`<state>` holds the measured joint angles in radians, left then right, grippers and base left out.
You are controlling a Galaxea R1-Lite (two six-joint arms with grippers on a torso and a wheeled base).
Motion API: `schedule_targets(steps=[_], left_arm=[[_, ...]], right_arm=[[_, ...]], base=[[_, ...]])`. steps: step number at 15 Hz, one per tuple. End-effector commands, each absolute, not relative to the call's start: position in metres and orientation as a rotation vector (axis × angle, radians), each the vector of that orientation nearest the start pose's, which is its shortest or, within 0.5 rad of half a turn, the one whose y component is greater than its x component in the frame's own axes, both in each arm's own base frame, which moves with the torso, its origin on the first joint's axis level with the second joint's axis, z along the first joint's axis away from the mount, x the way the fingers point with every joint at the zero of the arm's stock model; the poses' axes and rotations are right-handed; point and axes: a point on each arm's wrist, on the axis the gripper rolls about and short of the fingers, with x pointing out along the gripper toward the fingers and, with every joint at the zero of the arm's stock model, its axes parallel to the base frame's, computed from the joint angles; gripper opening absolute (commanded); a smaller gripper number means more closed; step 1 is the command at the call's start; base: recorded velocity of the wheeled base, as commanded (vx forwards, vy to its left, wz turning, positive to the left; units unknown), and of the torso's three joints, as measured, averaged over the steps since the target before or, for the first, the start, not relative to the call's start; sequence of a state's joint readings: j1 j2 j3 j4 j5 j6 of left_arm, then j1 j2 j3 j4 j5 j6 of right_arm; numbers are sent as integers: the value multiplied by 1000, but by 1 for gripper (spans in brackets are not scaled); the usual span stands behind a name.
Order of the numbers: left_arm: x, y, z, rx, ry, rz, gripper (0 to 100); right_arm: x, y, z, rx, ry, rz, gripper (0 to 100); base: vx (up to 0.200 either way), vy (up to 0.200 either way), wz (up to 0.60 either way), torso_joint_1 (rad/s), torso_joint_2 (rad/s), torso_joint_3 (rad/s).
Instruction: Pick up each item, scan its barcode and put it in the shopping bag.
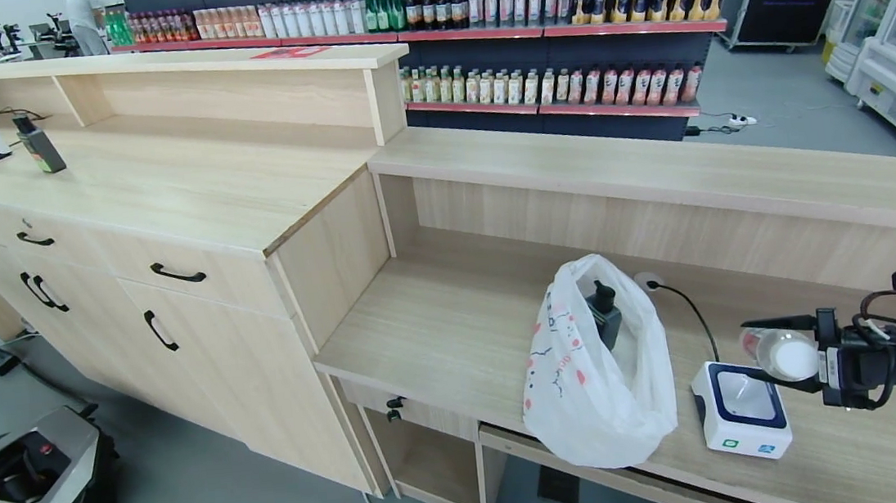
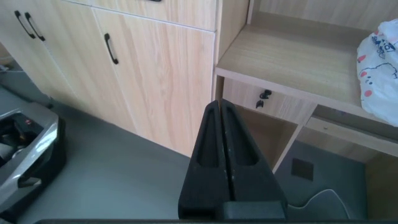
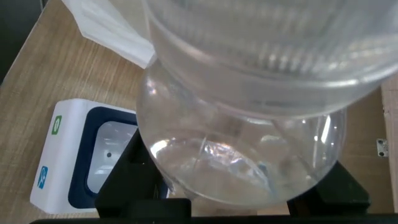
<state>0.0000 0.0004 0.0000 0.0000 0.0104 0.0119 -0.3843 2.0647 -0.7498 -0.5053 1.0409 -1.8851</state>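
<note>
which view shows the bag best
The head view: the bag stands whole on the counter, mouth open, a pump bottle inside. The left wrist view catches just one side of it at the frame edge; the right wrist view just a white corner beyond the clear bottle.

The fingers of the right gripper (image 1: 753, 351), clamped on the clear bottle (image 1: 783, 355), cover part of its body. In the right wrist view the bottle (image 3: 242, 143) is blurred at close range, runs past the upper edge and hides one side of the scanner (image 3: 68, 155). The shopping bag (image 1: 594, 402) conceals the lower body of the pump bottle (image 1: 604, 310) standing inside it. Both wrist views cut the bag at an edge. The cable (image 1: 692, 310) ends unseen behind the scanner. The base of the left gripper (image 2: 221, 109) is cut off by the lower edge.
</note>
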Motion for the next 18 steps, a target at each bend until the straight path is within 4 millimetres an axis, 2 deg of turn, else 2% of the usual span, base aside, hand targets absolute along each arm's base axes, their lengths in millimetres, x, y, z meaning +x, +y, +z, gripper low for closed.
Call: schedule_targets(steps=[1,18], left_arm=[[-23,0,75,12,0,11,0],[-23,0,75,12,0,11,0]], right_arm=[[307,-101,44,-1211,-140,931,0],[315,-101,33,-1199,-140,950,0]], base=[[0,0,0,0,0,0],[0,0,0,0,0,0]])
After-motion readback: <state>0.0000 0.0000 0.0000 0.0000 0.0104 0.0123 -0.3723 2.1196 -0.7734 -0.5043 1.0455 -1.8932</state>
